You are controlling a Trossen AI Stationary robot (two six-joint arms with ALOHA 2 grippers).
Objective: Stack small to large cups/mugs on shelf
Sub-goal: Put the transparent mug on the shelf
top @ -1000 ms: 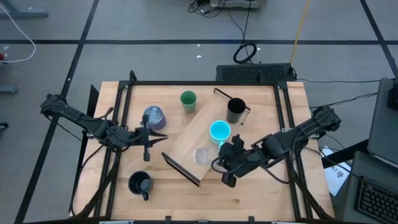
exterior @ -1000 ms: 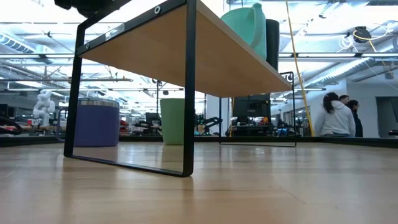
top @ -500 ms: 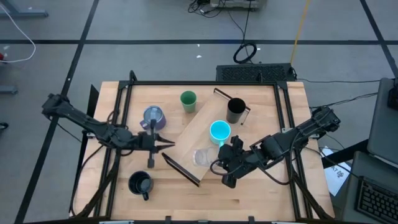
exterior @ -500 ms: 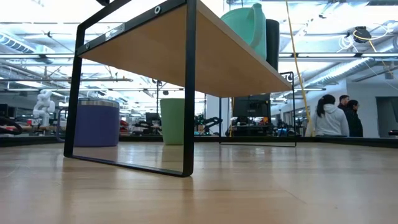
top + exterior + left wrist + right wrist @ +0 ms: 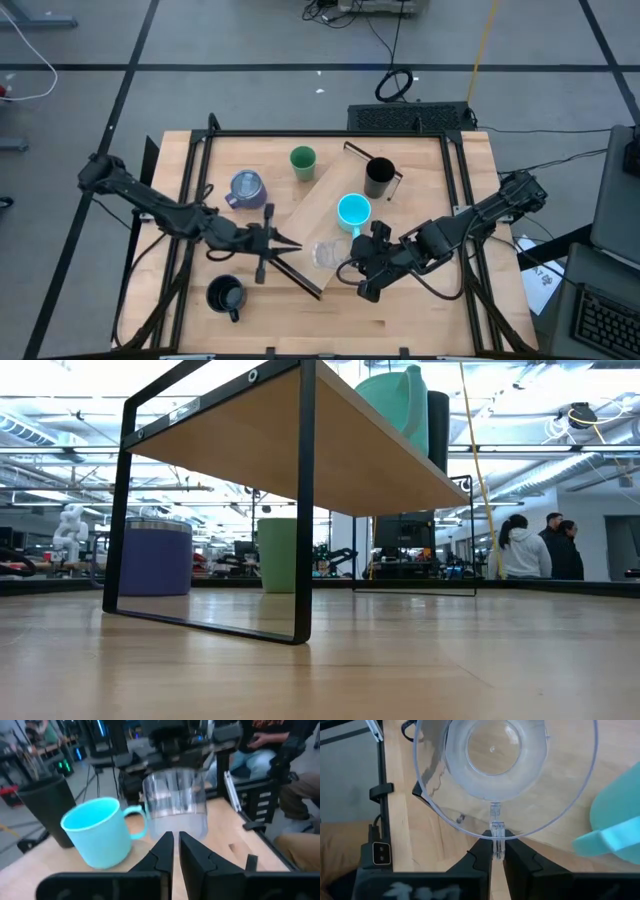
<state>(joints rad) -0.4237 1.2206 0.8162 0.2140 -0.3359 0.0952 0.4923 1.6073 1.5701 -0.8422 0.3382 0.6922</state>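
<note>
Wooden shelf [image 5: 312, 222] carries your clear cup [image 5: 500, 765] at six o'clock. Your right claw [image 5: 495, 851] pinches its rim nearly shut; left claw [image 5: 174, 851], closed and empty, could knock it over.

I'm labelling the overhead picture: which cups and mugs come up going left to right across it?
Squat black handled mug → purplish-grey shiny mug → green cup → tiny clear cup → cyan handled mug → tall black mug.
</note>
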